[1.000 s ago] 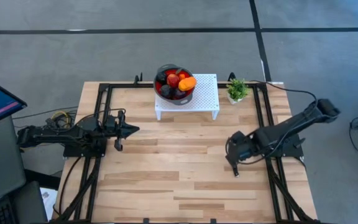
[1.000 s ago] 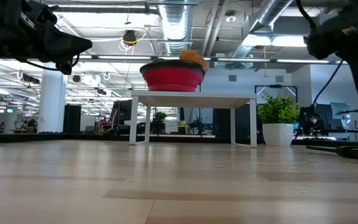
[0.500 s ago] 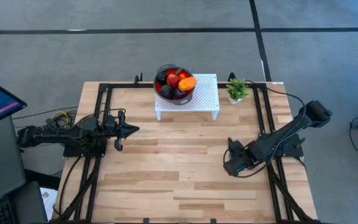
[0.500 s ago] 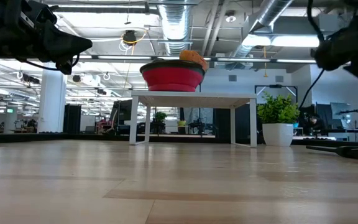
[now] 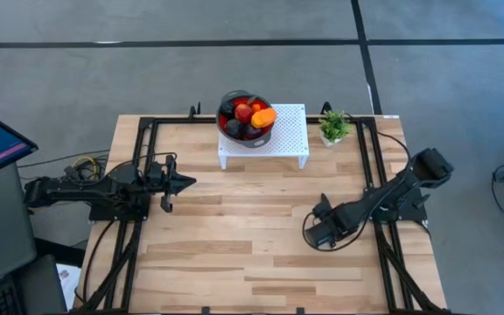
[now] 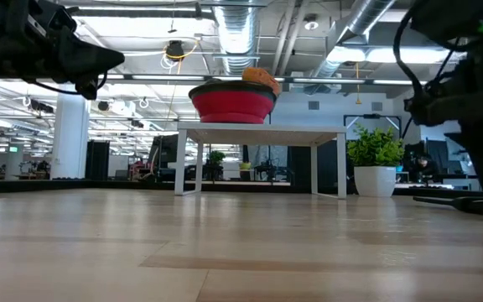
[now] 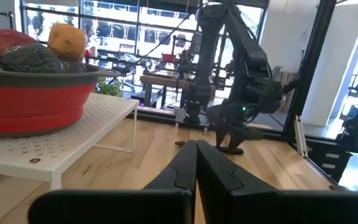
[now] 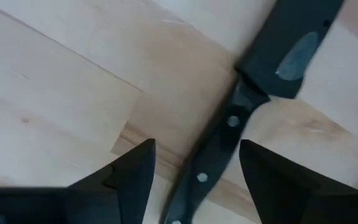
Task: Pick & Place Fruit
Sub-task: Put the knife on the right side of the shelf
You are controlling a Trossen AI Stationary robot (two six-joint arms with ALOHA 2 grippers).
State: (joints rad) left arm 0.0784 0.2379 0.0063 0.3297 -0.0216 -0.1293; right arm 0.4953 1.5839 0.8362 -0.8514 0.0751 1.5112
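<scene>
Fruit (image 5: 247, 115): small toy plums, red balls and an orange piece, piled in a red-and-grey bowl (image 5: 246, 133) on a white perforated stand (image 5: 291, 136) at the far edge, well apart from both arms. Likely light, hard, smooth and prone to rolling; pinch one across its middle from above. Right hand (image 5: 315, 236), fingers apart, hangs low over a black-handled knife (image 8: 229, 134) on the pale wooden tabletop (image 5: 234, 236). Left hand (image 5: 185, 183), fingers together, waits at left. Small green potted plant (image 5: 333, 128) beside the stand; grey floor around.
</scene>
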